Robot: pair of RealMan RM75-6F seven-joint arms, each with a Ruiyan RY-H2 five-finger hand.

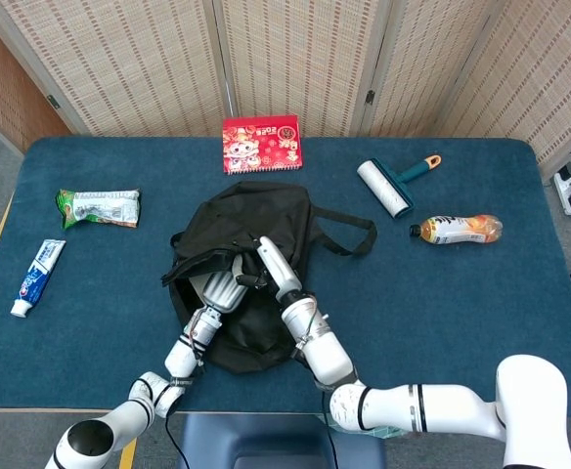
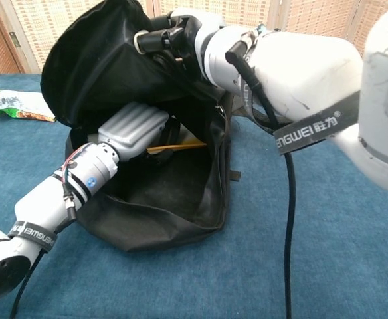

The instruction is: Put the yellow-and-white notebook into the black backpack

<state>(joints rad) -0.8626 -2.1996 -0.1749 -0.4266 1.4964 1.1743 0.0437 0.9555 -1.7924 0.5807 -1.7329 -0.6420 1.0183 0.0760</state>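
Reaching inside the black backpack (image 2: 181, 199), the left hand (image 2: 135, 129) grasped the yellow-and-white notebook (image 2: 177, 145), while the right hand (image 2: 174, 36) gripped the bag's raised upper flap.

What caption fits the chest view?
Right hand holds the black backpack open while left hand pushes the notebook inside.

Notebook inside the bag, bag held open on my table.

I see the soft black fabric backpack (image 2: 161, 199) lying near the front edge of the blue table, its mouth gaping toward me and its upper flap lifted high. Inside, the thin yellow-and-white notebook (image 2: 181, 144) shows only as a yellow edge with a pale sliver, lying roughly flat deep in the dark compartment. From the head view the backpack (image 1: 266, 210) hides the notebook.
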